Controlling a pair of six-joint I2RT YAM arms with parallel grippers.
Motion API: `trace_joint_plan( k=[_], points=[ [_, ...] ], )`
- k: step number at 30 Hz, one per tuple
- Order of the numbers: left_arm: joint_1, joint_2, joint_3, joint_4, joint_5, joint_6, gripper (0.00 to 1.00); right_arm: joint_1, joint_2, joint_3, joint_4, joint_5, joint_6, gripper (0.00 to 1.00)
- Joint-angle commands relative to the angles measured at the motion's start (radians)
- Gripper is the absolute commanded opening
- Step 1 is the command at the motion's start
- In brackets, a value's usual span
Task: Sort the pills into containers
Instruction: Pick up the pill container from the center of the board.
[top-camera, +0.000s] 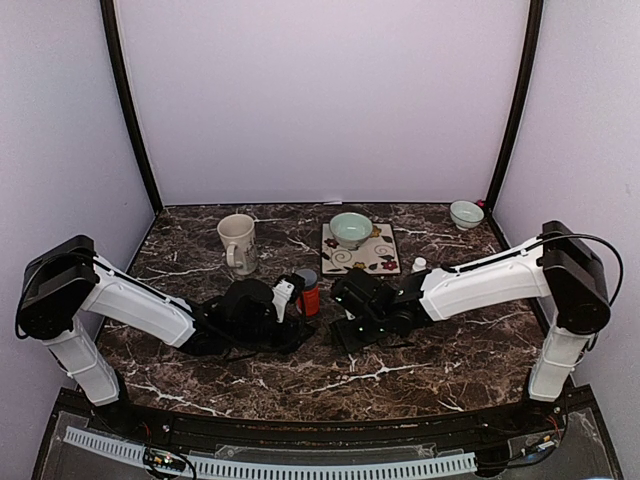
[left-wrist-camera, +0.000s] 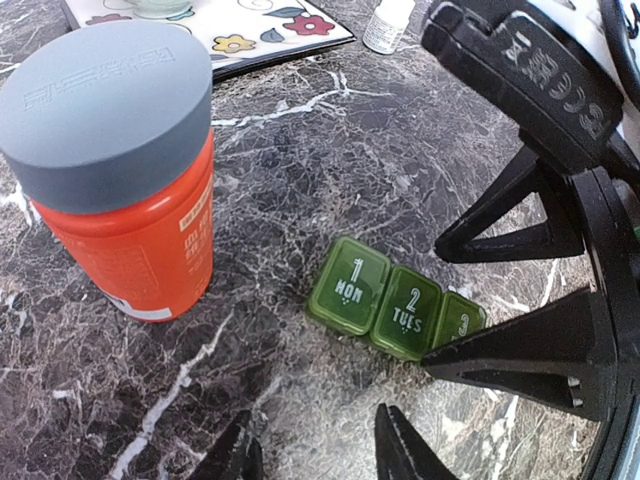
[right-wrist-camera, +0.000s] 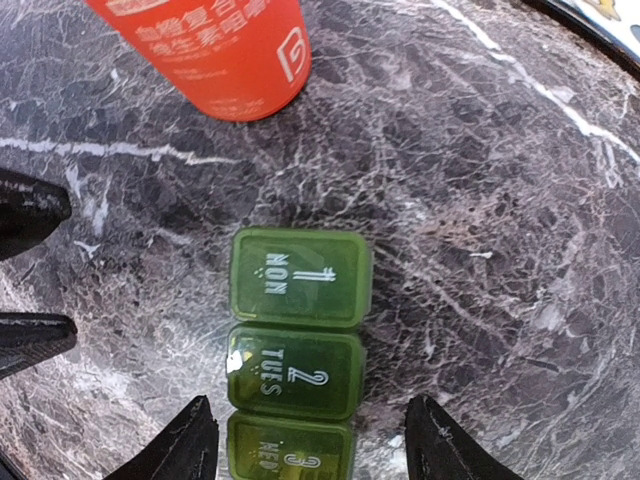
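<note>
My pill-box strip (right-wrist-camera: 292, 350) lies flat on the marble table (top-camera: 400, 370) near its middle, between my two grippers. Its long axis runs from my right gripper (right-wrist-camera: 310, 445) away toward the orange bottle (right-wrist-camera: 215, 50). The "1 MON" end points at the bottle and the "3 WED" end sits between my right fingers (right-wrist-camera: 190, 440). Seen from my right wrist, the lettering reads sideways.

I count one strip of three joined compartments, all with lids down. There is one orange bottle with a grey cap, one beige mug (top-camera: 238, 243), two pale green bowls (top-camera: 351, 229) (top-camera: 466, 213), one flowered mat (top-camera: 375, 255) and one small white bottle (top-camera: 419, 265).

Both my arms reach low and inward from the table's near corners, with the wrists almost facing each other. My right gripper is released and straddles the WED end, with a gap showing on each side. My left gripper (left-wrist-camera: 315, 455) hovers over bare marble just beside the bottle, fingers parted and gripping nothing. From overhead my grippers seem to hide the strip, so I place it by the wrist views.
</note>
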Motion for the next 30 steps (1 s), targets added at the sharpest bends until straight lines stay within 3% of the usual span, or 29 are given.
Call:
trace_joint_plan(
  k=[1, 11, 21, 30],
  points=[
    [0.006, -0.021, 0.002, 0.013, 0.011, -0.006, 0.41, 0.017, 0.018, 0.014, 0.003, -0.015, -0.010, 0.65],
    [0.012, -0.016, 0.010, 0.011, 0.020, -0.017, 0.44, 0.026, 0.032, -0.003, 0.011, -0.026, -0.010, 0.63],
    [0.018, -0.002, 0.023, 0.006, 0.039, -0.036, 0.51, 0.026, 0.051, -0.011, 0.020, -0.039, -0.033, 0.42],
    [0.049, 0.015, 0.028, 0.022, 0.115, -0.097, 0.62, 0.025, -0.001, -0.030, 0.041, -0.044, -0.048, 0.38]
  ],
)
